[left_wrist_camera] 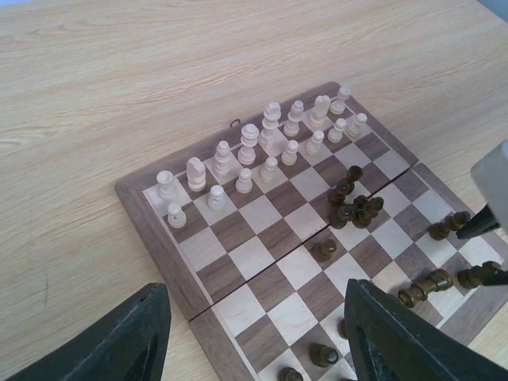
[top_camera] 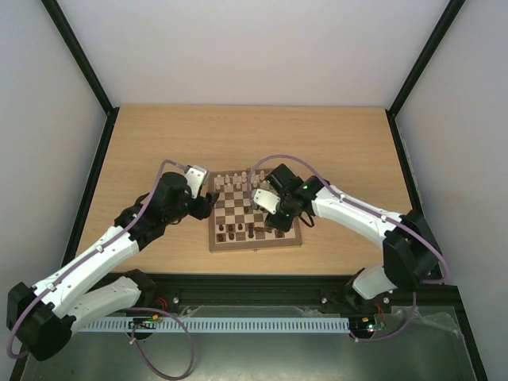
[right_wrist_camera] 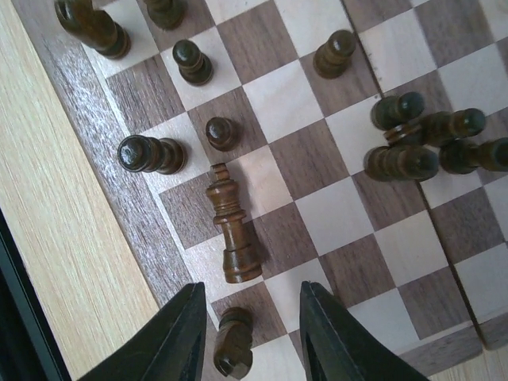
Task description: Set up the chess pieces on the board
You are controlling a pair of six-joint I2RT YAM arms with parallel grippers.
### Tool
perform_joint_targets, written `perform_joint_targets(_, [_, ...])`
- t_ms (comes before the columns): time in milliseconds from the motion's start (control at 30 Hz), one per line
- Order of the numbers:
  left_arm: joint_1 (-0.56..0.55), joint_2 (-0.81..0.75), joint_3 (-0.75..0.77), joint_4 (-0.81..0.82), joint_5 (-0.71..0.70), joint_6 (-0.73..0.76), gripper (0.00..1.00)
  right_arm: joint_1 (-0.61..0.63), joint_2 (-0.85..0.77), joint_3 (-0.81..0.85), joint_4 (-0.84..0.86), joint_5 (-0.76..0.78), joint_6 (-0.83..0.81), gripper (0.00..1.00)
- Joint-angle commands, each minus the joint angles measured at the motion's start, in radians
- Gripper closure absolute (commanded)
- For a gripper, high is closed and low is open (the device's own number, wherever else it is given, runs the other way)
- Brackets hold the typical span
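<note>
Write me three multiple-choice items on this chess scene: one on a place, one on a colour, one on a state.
1. The pale pieces stand: A) in two rows along the far edge of the board; B) heaped mid-board; C) off the board.
2. The toppled heap mid-board is: A) cream; B) dark brown; C) red.
3. The tall dark piece before the right end effector: A) stands upright; B) lies on its side; C) is gripped.
Answers: 1 A, both rows line that edge; 2 B, every heaped piece is dark; 3 B, it lies flat, ungripped.
</note>
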Motion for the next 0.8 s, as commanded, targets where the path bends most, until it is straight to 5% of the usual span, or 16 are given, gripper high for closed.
perform_joint_targets(0, [0.024, -0.012, -0.008, 0.033, 0.027, -0.014, 0.37, 0.035, 0.062, 0.052, -0.107, 0.07, -0.024, 0.65])
perform_joint_targets(767, [0.028, 0.002, -0.017, 0.037, 0.051, -0.008, 0.35, 0.075, 0.202, 0.037, -0.09, 0.093, -0.011, 0.67])
